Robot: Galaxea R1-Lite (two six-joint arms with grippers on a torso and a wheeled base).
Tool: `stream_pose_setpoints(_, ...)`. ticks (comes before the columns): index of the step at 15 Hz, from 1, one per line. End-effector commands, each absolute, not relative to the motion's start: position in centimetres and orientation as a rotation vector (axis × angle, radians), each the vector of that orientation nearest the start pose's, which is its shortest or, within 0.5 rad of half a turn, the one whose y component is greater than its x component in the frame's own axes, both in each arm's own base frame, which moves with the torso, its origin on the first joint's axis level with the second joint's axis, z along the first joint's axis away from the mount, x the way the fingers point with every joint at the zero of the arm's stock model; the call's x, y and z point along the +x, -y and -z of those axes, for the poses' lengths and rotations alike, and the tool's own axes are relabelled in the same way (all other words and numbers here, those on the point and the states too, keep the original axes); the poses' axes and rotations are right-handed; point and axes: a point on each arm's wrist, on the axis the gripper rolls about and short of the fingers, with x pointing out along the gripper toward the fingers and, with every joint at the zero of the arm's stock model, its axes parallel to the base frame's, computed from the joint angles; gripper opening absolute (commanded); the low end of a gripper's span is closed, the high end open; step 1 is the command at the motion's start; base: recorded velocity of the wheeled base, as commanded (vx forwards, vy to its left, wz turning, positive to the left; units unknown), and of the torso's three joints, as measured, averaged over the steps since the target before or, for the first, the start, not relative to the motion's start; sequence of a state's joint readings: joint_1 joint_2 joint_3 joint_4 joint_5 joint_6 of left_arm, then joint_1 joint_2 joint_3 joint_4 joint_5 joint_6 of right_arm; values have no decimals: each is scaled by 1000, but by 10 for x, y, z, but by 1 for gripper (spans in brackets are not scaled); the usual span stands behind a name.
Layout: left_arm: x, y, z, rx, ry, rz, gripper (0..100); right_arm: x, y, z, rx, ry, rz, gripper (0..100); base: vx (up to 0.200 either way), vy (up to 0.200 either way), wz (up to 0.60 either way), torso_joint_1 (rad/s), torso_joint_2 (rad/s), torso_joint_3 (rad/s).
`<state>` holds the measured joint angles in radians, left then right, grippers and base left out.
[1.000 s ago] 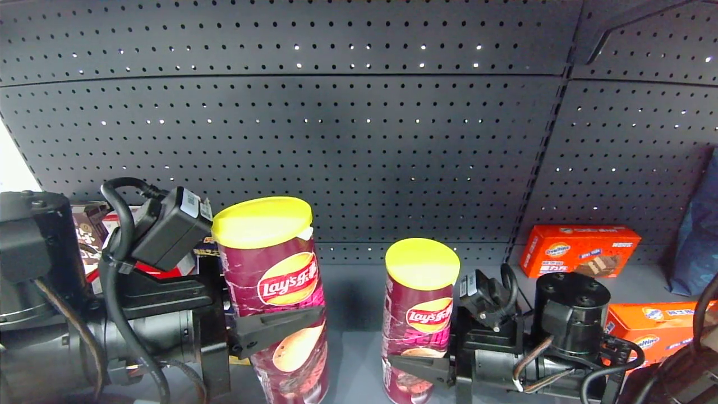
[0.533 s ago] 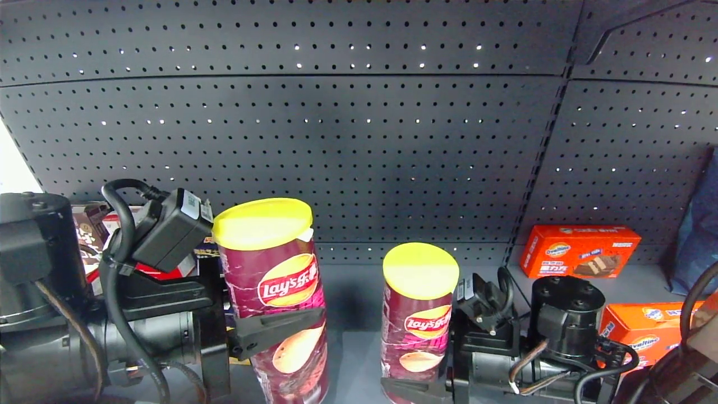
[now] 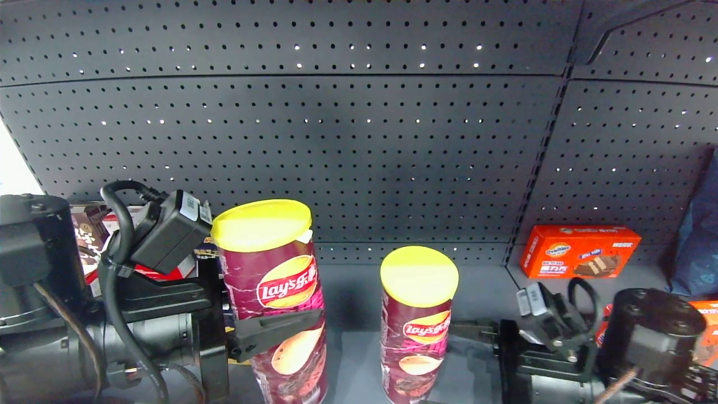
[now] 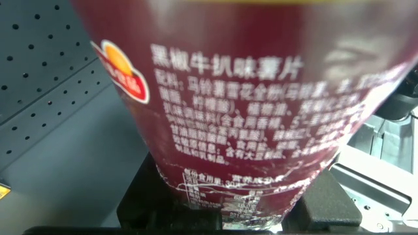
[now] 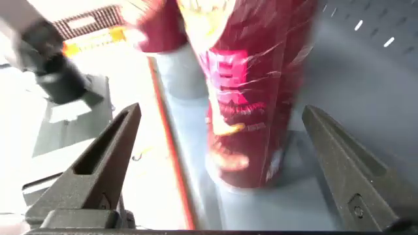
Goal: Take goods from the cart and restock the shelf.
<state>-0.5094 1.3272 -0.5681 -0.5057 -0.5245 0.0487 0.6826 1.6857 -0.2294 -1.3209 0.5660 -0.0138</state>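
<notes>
On the grey shelf [image 3: 359,359], one chips can [image 3: 418,331] stands upright by itself, just left of my right gripper [image 5: 221,114], whose jaws are spread wide and clear of it. My left gripper [image 3: 277,334] is clamped on the second chips can [image 3: 269,280], also upright, left of the first with a gap between. I can't tell if its base touches the shelf; I judge the set-down goes straight down.

Two yellow-lidded chip cans are counted: the left can [image 3: 275,292] and the right can [image 3: 418,331]. Two orange boxes are seen: a whole box [image 3: 580,251] and a partly hidden box [image 3: 709,331]. One blue bag [image 3: 698,241] is noted. Perhaps two cartons [image 3: 84,238] are glimpsed behind the left arm.
</notes>
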Motion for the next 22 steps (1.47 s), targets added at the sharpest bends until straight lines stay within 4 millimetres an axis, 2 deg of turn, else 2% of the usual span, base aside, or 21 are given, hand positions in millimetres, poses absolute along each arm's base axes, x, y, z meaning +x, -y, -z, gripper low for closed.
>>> stream_pose_setpoints(1,171,108,-201,42,-236,1035,0,125,-99,-150,-13,40,-1161,100,0,0,0,0,0,0)
stream_pose_setpoints(4,171,108,-201,42,-238,1033,0,99,-54,-165,-31,198,-951,100,0,0,0,0,0,0)
stream_pose_setpoints(7,172,107,-202,43,-232,1027,0,68,-27,-172,-51,274,-722,100,0,0,0,0,0,0)
stream_pose_setpoints(9,173,108,-205,43,-219,1027,0,44,-17,-167,-47,267,-576,100,0,0,0,0,0,0)
stream_pose_setpoints(10,174,108,-208,43,-210,1026,0,33,-13,-160,-43,253,-499,100,0,0,0,0,0,0)
stream_pose_setpoints(11,174,108,-208,43,-208,1027,0,12,-7,-144,-35,223,-365,100,0,0,0,0,0,0)
stream_pose_setpoints(13,174,108,-208,43,-211,1030,0,-15,-4,-117,-26,165,-256,100,0,0,0,0,0,0)
stream_pose_setpoints(14,174,108,-207,43,-213,1030,0,-23,-2,-103,-25,129,-201,100,0,0,0,0,0,0)
stream_pose_setpoints(16,174,108,-207,43,-215,1030,0,-23,-3,-95,-22,116,-120,100,0,0,0,0,0,0)
stream_pose_setpoints(18,174,108,-207,42,-213,1030,0,-23,-2,-74,-19,-18,-71,100,0,0,0,0,0,0)
stream_pose_setpoints(22,175,107,-207,41,-213,1024,0,-23,-1,-75,-11,-1,-66,100,0,0,0,0,0,0)
